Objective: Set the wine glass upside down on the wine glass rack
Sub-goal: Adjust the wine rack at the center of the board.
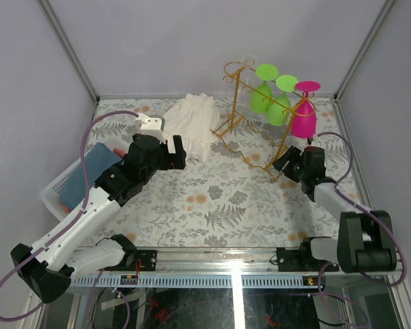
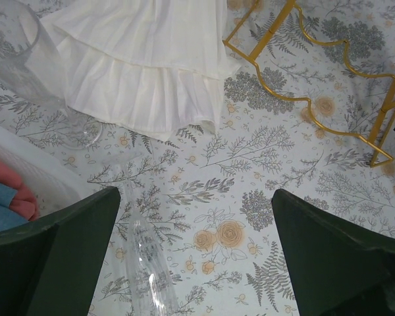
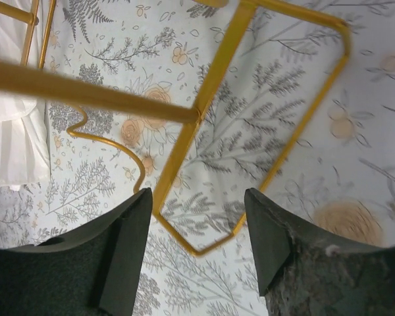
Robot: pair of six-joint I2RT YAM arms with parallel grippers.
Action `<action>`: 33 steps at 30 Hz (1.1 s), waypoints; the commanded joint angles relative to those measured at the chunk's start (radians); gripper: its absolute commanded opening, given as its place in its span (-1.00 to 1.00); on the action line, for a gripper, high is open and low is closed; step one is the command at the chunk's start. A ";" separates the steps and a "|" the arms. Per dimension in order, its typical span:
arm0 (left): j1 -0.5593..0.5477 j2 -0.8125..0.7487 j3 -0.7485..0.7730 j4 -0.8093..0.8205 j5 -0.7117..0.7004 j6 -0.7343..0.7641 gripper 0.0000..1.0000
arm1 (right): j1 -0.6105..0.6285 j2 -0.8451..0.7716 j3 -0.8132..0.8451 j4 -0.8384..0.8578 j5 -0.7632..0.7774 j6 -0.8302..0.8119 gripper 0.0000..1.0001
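The gold wine glass rack (image 1: 241, 130) stands at the back right. Hanging upside down on it are two green wine glasses (image 1: 264, 96) and a pink wine glass (image 1: 303, 118). My right gripper (image 1: 285, 164) is low, just in front of the pink glass, open and holding nothing. In the right wrist view the rack's base wire (image 3: 206, 92) runs under the right gripper (image 3: 197, 263). My left gripper (image 1: 175, 147) is open and empty by the white cloth. The left wrist view shows a clear wine glass (image 2: 16, 49) at upper left and another clear glass (image 2: 148, 263) lying beside the left finger of the left gripper (image 2: 197, 250).
A crumpled white cloth (image 1: 192, 122) lies at the back centre, next to the rack's base (image 2: 258, 23). A white plastic basket (image 1: 58, 185) with blue and red fabric sits at the left edge. Frame posts and grey walls bound the table.
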 commanded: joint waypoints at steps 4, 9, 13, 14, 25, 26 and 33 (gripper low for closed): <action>0.009 -0.055 0.013 0.037 -0.008 0.038 1.00 | -0.003 -0.324 -0.184 -0.023 0.148 0.047 0.38; 0.009 -0.082 0.002 0.047 -0.016 0.029 1.00 | -0.003 -0.513 -0.274 -0.083 0.139 0.043 0.43; 0.009 -0.098 -0.008 0.051 -0.014 0.014 1.00 | -0.002 -0.642 -0.327 -0.128 0.137 0.052 0.46; 0.009 -0.100 -0.010 0.050 -0.014 0.012 1.00 | -0.002 -0.674 -0.334 -0.133 0.123 0.048 0.46; 0.009 -0.149 0.006 0.028 -0.063 0.026 1.00 | 0.103 -0.970 -0.321 -0.344 0.034 0.006 0.44; 0.009 -0.150 0.007 0.028 -0.067 0.026 1.00 | 0.137 -0.983 -0.316 -0.358 0.060 0.011 0.44; 0.009 -0.173 0.007 0.011 -0.088 0.018 1.00 | 0.463 -0.820 -0.286 -0.207 0.228 0.058 0.45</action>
